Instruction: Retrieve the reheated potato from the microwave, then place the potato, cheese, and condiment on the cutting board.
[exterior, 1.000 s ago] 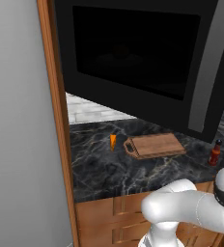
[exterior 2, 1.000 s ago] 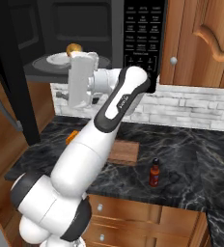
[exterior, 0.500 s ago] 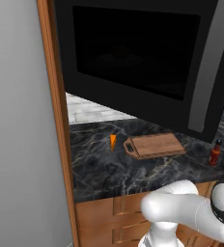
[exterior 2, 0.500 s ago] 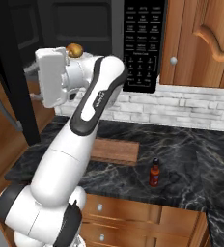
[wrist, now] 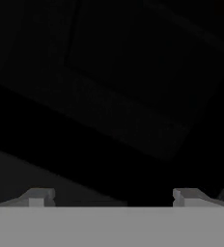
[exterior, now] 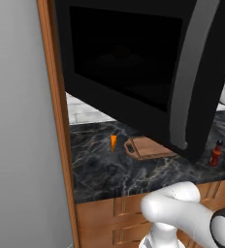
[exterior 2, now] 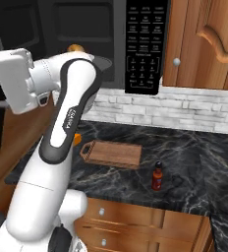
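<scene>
Your claw (wrist: 113, 195) is released, fingertips (wrist: 36, 196) set wide apart and holding nothing, facing a dark surface you cannot make out. Beyond it the microwave (exterior 2: 144, 44) stands with its door (exterior: 143, 72) swung open; something small and brownish, perhaps the potato (exterior 2: 75, 48), shows past your arm. On the worktop (exterior 2: 204, 162) lies the cutting board (exterior 2: 112, 153), bare. The cheese (exterior: 113, 141) sits just beside its handle end, the condiment (exterior 2: 157, 176) near the opposite end.

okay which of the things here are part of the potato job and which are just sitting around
Part of the job:
microwave, door swung open
potato, inside the microwave
cheese, on the counter
condiment, on the counter
cutting board, nothing on it yet

Just there:
upper cabinet
counter
</scene>
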